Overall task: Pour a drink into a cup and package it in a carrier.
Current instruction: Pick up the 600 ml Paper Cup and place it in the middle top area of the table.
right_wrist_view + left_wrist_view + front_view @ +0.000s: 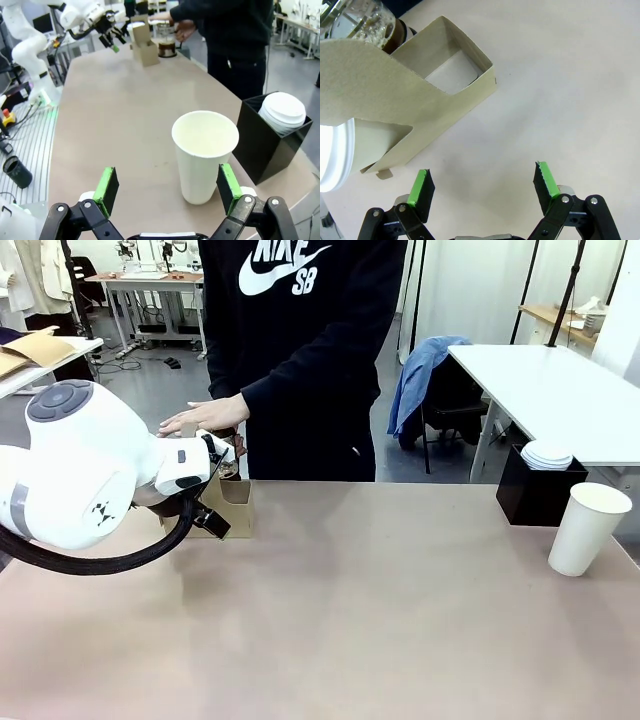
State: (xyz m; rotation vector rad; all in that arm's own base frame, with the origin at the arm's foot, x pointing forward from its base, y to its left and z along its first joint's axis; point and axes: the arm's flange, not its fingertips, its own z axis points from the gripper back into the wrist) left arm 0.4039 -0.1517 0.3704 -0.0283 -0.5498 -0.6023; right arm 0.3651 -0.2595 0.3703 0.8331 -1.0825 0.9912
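Observation:
The brown cardboard carrier [445, 107] stands at the table's far left [236, 502]. A white lidded cup [337, 150] sits in one of its slots. Just behind it is the glass vessel with the dark drink [395, 32], also seen far off [166, 47], with the person's hand [205, 418] over it. My left gripper [482, 175] hangs open beside the carrier with nothing between its fingers [212, 520]. A tall white paper cup without a lid [205, 155] stands at the table's right end [588, 528]. My right gripper [166, 172] is open, short of that cup.
A black box [535, 498] holding a stack of white lids [284, 112] stands just behind the open cup. The person stands at the far edge, behind the carrier. The wide middle of the table [380, 620] is bare.

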